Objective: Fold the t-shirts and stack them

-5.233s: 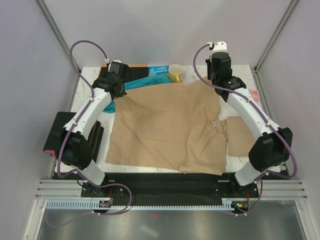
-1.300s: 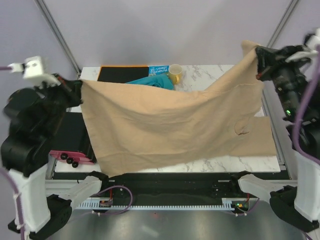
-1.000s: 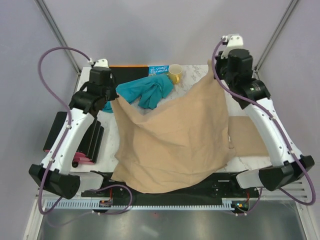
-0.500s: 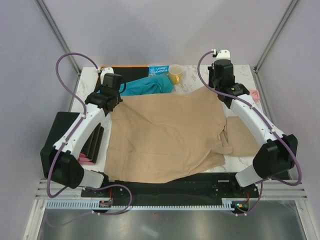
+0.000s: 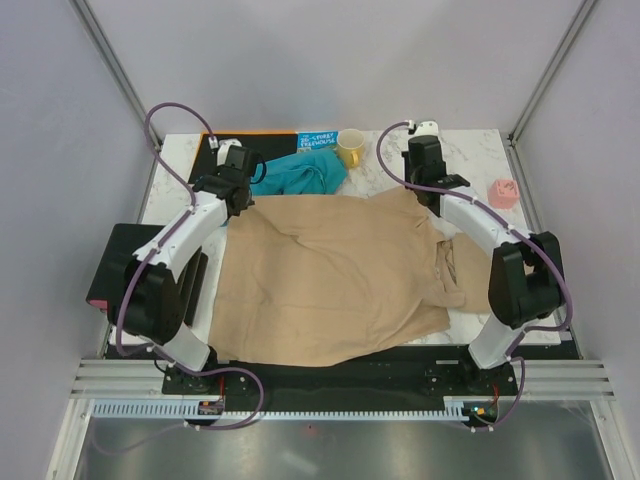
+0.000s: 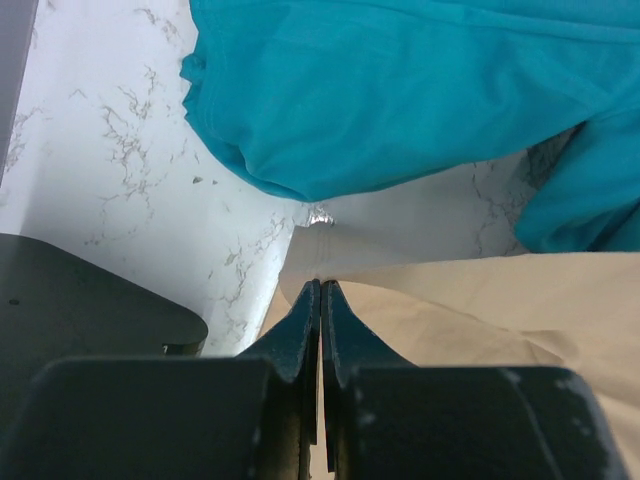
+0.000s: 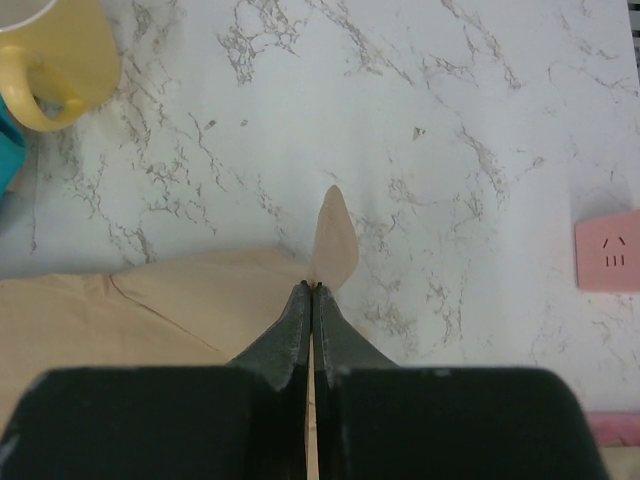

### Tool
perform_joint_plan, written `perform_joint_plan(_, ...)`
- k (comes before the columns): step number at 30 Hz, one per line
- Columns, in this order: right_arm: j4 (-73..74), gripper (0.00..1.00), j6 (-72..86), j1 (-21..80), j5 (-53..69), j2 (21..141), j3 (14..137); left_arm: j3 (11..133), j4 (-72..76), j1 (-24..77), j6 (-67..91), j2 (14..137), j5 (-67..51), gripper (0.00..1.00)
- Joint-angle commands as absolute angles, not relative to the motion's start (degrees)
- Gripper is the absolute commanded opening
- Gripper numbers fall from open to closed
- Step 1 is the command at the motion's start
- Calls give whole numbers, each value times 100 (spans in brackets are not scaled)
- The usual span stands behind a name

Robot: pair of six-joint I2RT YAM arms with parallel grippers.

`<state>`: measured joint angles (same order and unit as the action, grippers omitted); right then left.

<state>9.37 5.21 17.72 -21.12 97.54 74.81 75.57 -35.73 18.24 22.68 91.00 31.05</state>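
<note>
Left gripper [image 6: 319, 287] is clamped on the far-left corner of the tan t-shirt [image 5: 330, 270]. The right gripper [image 7: 312, 288] pinches the far-right corner, a tip of cloth poking past its jaws. Both arms stretch forward, raised along the shirt's sides. The shirt slopes down to the marble table [image 5: 470, 160], its near hem at the front edge. Beyond lies the bunched teal garment [image 5: 300, 175], with a yellow mug [image 5: 350, 147] just beside it.

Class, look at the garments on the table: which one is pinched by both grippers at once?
The large tan t-shirt spread mid-table: the left gripper and right gripper each pinch a far corner. The teal garment lies bunched, unheld, behind it.
</note>
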Motion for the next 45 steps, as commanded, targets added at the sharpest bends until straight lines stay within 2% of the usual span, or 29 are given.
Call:
perform_joint_plan(1, 650, 0, 563, 1749, -2276, 10159, 7795, 8033, -3384, 1828, 2303, 9430, 3585, 2)
perform_joint_plan(7, 756, 0, 457, 1749, -2373, 10660, 8235, 8525, -3621, 1793, 2241, 10036, 3928, 2)
perform_joint_plan(23, 1010, 0, 360, 1635, -2417, 11751, 9377, 9316, -3700, 1284, 2162, 10748, 3727, 2)
perform_joint_plan(35, 1353, 0, 193, 1600, -2479, 12717, 10537, 10431, -3779, 1222, 1837, 11654, 3577, 2)
perform_joint_plan(42, 1634, 0, 167, 1591, -2619, 13244, 11135, 10564, -4156, 1195, 2003, 11856, 3770, 2)
perform_joint_plan(43, 1713, 4, 184, 1591, -2628, 13271, 11231, 10564, -4209, 1187, 2039, 11865, 3805, 2)
perform_joint_plan(44, 1723, 20, 219, 1582, -2663, 13298, 11241, 10564, -4253, 1169, 2074, 11865, 3832, 2)
perform_joint_plan(45, 1731, 24, 237, 1582, -2654, 13307, 11241, 10564, -4289, 1152, 2100, 11865, 3832, 6)
